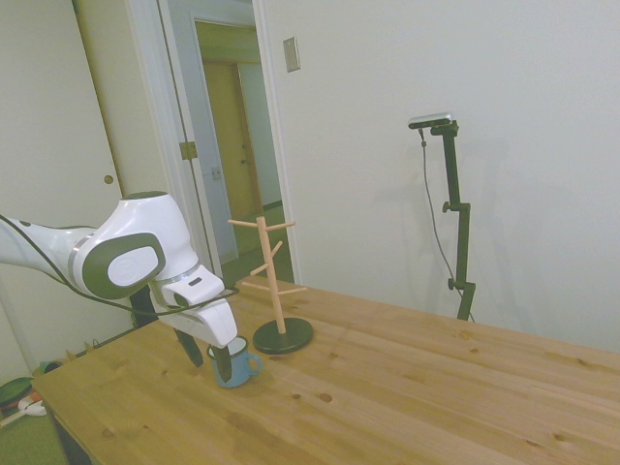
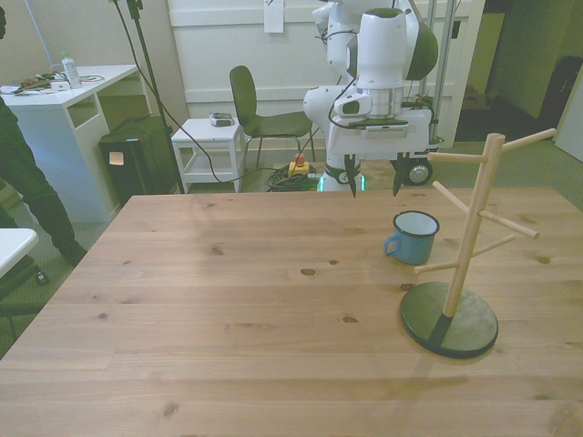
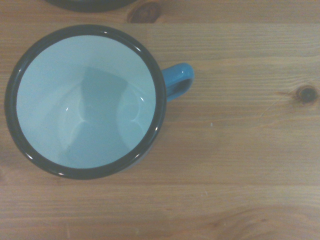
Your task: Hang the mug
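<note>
The gripper (image 2: 374,179) was held above the mug (image 2: 412,237), fingers spread apart; the peg stand (image 2: 453,314) was parked at the mug's 5 o'clock in the front view.

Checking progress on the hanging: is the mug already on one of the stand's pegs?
No, the mug stands upright on the table beside the wooden peg stand, with all pegs bare.
</note>
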### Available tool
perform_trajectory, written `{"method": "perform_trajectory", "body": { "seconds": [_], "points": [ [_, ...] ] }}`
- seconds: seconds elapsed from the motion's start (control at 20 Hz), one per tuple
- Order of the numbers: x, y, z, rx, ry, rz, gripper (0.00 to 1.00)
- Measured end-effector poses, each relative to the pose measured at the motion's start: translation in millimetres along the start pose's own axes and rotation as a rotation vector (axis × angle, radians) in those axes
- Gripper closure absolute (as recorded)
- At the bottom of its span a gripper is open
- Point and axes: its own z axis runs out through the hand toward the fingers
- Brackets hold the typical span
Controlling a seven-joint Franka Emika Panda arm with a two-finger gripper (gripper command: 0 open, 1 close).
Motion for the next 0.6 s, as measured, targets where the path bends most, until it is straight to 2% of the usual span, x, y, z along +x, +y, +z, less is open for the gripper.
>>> {"method": "perform_trajectory", "body": {
  "seconds": [0.3, 0.6],
  "points": [
    [0, -2, -1, -0.014, -0.014, -0.003, 0.00],
    [-6, -26, -20, 0.005, 0.015, -0.022, 0.00]
  ]
}}
